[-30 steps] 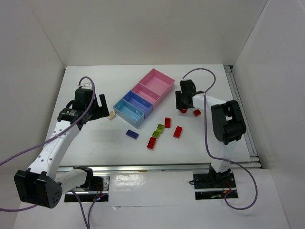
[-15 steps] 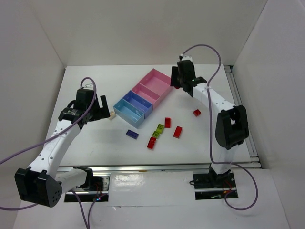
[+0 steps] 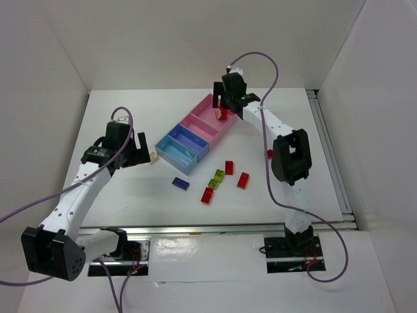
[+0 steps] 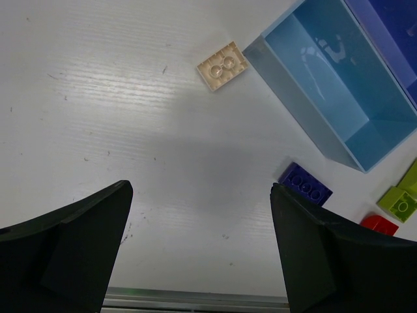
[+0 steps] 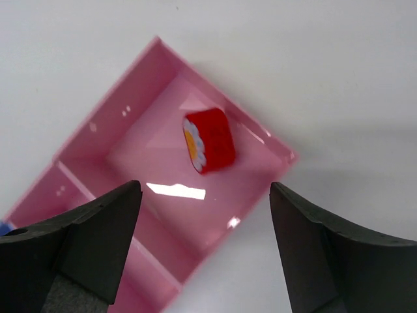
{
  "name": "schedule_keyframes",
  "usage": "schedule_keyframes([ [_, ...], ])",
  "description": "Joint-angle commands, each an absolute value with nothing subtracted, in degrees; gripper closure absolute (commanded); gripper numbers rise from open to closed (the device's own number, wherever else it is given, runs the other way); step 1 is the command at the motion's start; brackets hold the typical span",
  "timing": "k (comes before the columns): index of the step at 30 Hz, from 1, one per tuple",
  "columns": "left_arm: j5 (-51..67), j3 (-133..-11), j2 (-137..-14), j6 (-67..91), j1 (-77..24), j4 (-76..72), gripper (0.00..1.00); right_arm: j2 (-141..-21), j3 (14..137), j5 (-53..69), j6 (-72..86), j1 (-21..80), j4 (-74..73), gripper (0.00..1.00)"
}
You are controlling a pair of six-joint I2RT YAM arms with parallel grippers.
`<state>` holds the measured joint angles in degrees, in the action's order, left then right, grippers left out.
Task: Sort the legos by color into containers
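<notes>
Red lego [image 5: 208,140] tilted in the pink tray [image 5: 91,127] toward the table's far edge, both jaws apart
I reckon these are light, stiff, slick; I'd pinch the tan lego [image 4: 223,65] across its sides

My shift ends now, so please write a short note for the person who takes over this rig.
Left jaws: open, empty, above the table near the tan brick.
Right jaws: open above the end pink tray; one red brick, tilted, is in or just above it.
Done: that red brick.
Remaining: four red bricks, two green bricks, one purple brick and the tan brick, loose on the table.
</notes>
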<state>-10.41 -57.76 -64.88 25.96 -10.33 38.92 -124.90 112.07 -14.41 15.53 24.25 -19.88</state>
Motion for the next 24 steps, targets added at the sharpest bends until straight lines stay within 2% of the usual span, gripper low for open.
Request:
schedule_keyframes([
  [1, -11.1, -60.1, -64.3, 27.2, -10.5, 39.4, 0.02, -112.0, 104.2, -19.7, 16.8, 24.8, -15.9, 0.14],
  [3, -11.1, -60.1, -64.3, 27.2, -10.5, 39.4, 0.02, -107.2, 94.8, -22.2, 18.7, 24.2, -15.2, 0.19],
  [6, -11.6, -60.6, -64.3, 27.2, -10.5, 39.4, 0.02, -98.7, 82.9, -25.9, 22.6, 22.1, -17.0, 0.19],
  [9, -12.1, -60.6, -64.3, 27.2, -11.0, 39.4, 0.02, -92.3, 71.0, -25.2, 25.9, 18.0, -18.4, 0.06],
  [12, -11.5, -60.6, -64.3, 27.2, -11.0, 39.4, 0.02, -89.3, 62.3, -21.6, 29.7, 13.3, -20.6, 0.03],
  [17, -13.6, -59.9, -64.3, 28.7, -11.0, 39.4, 0.02, -85.2, 54.0, -25.9, 33.2, 10.6, -20.6, 0.03],
  [20, -14.2, -59.4, -65.4, 29.3, -11.0, 39.4, 0.02, -86.6, 52.5, -19.9, 33.2, 7.7, -19.5, 0.03],
  [24, -11.8, -60.0, -65.4, 29.3, -11.0, 39.4, 0.02, -90.6, 52.5, -17.6, 34.4, 6.9, -16.3, 0.03],
])
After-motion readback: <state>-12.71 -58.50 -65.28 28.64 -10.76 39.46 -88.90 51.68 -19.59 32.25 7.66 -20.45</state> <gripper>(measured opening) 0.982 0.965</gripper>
